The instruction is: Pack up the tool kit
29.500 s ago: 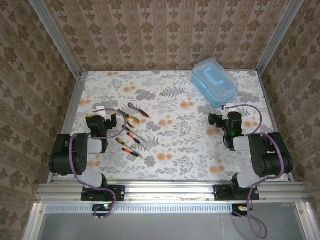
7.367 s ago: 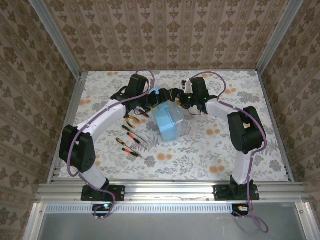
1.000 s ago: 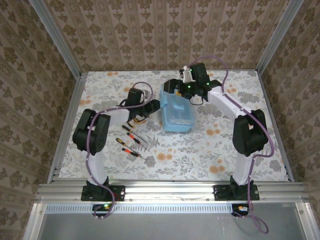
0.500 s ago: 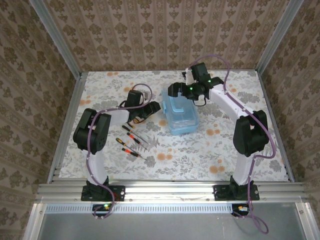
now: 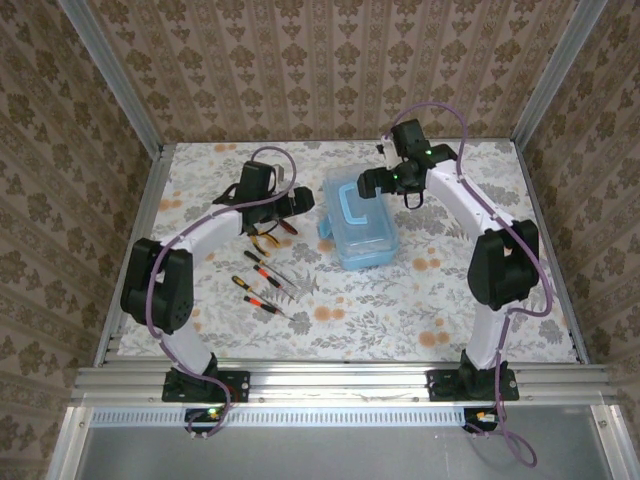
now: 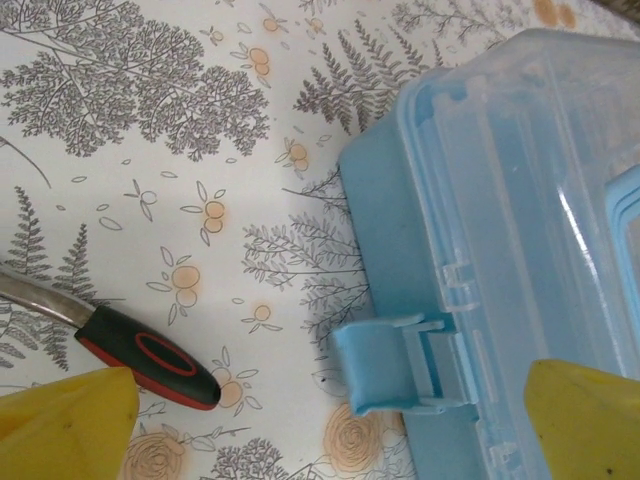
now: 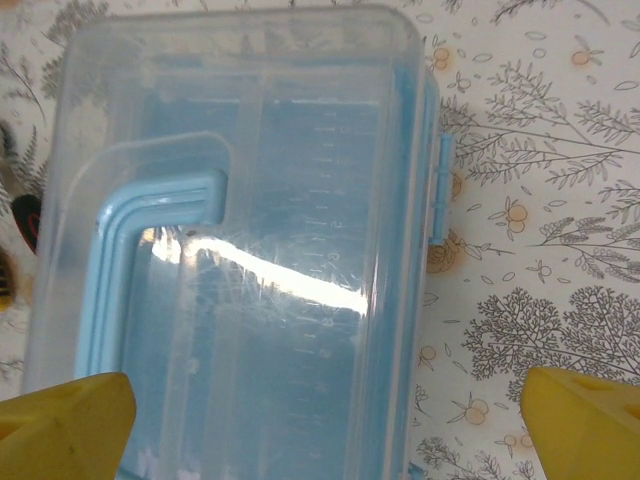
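The light-blue case (image 5: 357, 225) is sitting mid-desk (image 5: 450, 300), lid down, its latch tab (image 6: 385, 365) jutting out from the side. The left claw (image 5: 297, 204) is hovering just beside that edge, fingers spread wide, gripping nothing. The right claw (image 5: 368, 183) is hanging over the far end, spread too. Pliers (image 5: 265, 240) and screwdrivers (image 5: 265, 285) are lying left of the case, outside it.

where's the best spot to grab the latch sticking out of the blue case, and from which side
Probably the free outer edge of the latch, coming in over the table on the side where the open left gripper sits. The tab juts out from the wall of the tool case, so it could be pinched from above and below there; its inner end meets the wall, leaving no room.
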